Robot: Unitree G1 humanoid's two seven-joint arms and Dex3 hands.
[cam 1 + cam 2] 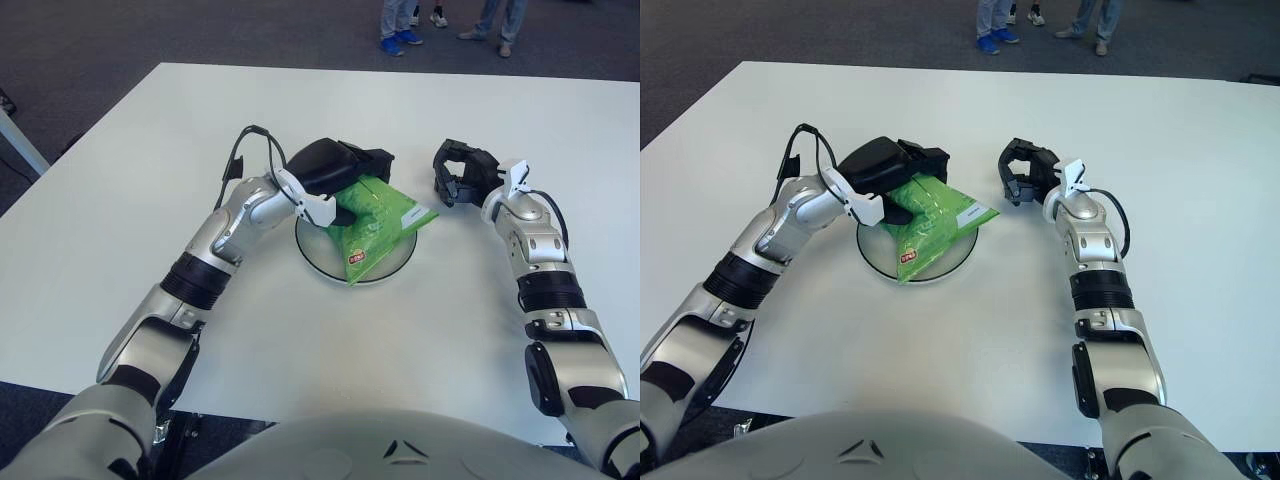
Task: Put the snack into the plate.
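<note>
The left hand grips the green snack bag over the plate. The bag's corner sticks out at 3 o'clock, so it could slide off. The right hand is curled and holds nothing.

White table, dark carpet floor, three people's feet.
</note>
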